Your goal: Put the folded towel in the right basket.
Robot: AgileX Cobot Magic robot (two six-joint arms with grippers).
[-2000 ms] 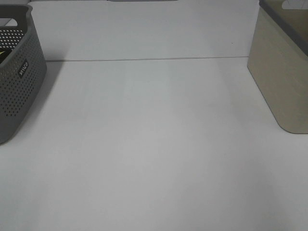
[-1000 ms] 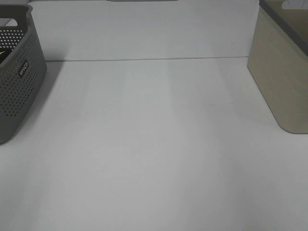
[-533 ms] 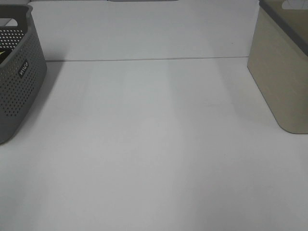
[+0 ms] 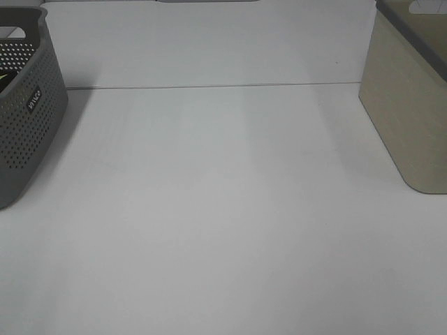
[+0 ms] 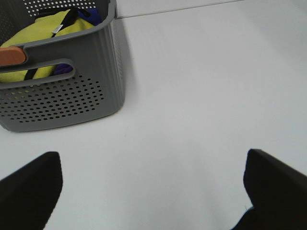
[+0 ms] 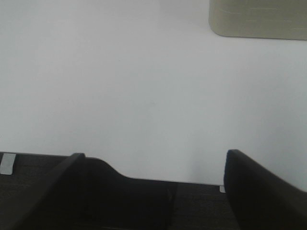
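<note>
The right basket (image 4: 412,105) is beige with a grey rim and stands at the table's right edge; it also shows in the right wrist view (image 6: 259,21). The left basket (image 4: 28,118) is grey and perforated. In the left wrist view this basket (image 5: 72,96) holds a yellow cloth (image 5: 53,31) with a dark blue piece beside it. I cannot tell whether that cloth is the folded towel. My left gripper (image 5: 153,191) is open and empty over the table, short of the grey basket. My right gripper (image 6: 163,167) is open and empty near the table's front edge.
The white table (image 4: 223,209) runs between the two baskets. A seam (image 4: 209,86) crosses it at the back. An orange piece (image 5: 12,56) shows at the grey basket's handle. The dark front edge (image 6: 144,201) of the table shows under the right gripper. Neither arm shows in the exterior view.
</note>
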